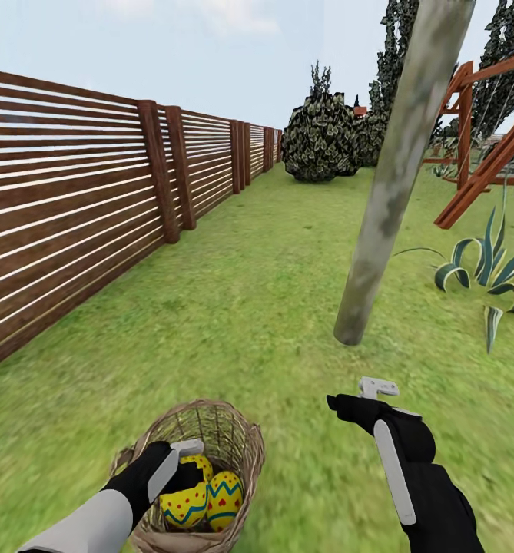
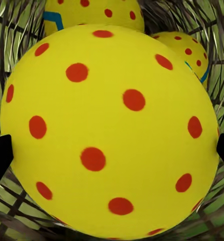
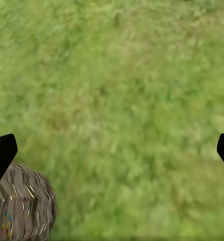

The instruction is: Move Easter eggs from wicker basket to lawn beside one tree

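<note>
Yellow, smooth and round, the three Easter eggs (image 1: 203, 495) all sit in the wicker basket (image 1: 245, 438) on the lawn (image 1: 249, 307), so none has been moved yet. In the head view two show plainly, and a third peeps out behind the left gripper (image 1: 186, 452), which is down inside the basket. From the left wrist the nearest egg (image 2: 109, 130) looms large between two dark fingers (image 2: 0, 158) set wide apart at either side; whether they already touch its shell I cannot quite tell, so I would call them apart, not clamped.

By their look the eggs are hard, light and slippery, with no flat face. The best hold is probably across the widest part, one finger on each side, squeezed gently so the egg does not squirt out. The basket looks light too and may shift if nudged.

One tree (image 1: 399, 177) with a pale leaning trunk stands just ahead on the right, near the basket. The right gripper (image 1: 364, 393) hangs over bare grass, its fingers (image 3: 1, 155) spread with nothing between them
</note>
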Tool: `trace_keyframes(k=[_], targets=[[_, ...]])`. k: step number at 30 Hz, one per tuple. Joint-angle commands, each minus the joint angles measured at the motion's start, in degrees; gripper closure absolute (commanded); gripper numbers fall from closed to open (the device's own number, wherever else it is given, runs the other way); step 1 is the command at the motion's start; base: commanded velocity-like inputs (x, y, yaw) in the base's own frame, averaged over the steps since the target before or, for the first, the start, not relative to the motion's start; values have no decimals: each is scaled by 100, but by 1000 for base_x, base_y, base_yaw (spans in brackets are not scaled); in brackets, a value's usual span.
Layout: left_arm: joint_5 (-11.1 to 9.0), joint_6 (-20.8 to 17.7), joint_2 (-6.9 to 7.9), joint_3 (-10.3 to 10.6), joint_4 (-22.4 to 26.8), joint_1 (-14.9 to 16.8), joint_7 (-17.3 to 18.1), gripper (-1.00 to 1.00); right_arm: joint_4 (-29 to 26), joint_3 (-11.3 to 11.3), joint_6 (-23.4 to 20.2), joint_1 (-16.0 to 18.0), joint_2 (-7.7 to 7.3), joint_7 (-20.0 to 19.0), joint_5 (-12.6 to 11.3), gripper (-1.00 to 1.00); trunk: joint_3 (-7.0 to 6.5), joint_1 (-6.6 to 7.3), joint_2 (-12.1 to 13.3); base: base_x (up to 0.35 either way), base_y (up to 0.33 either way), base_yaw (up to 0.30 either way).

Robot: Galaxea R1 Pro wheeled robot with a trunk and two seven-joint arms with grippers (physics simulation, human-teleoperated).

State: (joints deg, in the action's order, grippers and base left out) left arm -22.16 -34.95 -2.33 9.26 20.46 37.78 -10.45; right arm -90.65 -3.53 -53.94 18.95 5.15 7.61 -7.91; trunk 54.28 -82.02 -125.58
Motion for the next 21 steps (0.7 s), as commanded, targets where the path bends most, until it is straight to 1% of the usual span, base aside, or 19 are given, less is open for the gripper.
trace_keyframes(k=[1, 7, 14, 21], targets=[[-60, -21, 4, 41, 10, 1, -44, 100, -5, -6, -20, 4, 4, 53, -61, -100, -13, 23, 39, 0, 0, 0], [-61, -21, 4, 43, 11, 2, -44, 100, -5, -21, -21, 4, 4, 49, -61, -100, -121, 155, 280, 0, 0, 0], [-71, -17, 6, 46, 71, -1, -39, 100, -5, -25, -28, 4, 4, 52, -61, -100, -121, 155, 280, 0, 0, 0], [-77, -12, 5, 60, 80, 1, 110, 100, -5, -32, -28, 4, 4, 50, -61, -100, -121, 155, 280, -70, 0, 0]])
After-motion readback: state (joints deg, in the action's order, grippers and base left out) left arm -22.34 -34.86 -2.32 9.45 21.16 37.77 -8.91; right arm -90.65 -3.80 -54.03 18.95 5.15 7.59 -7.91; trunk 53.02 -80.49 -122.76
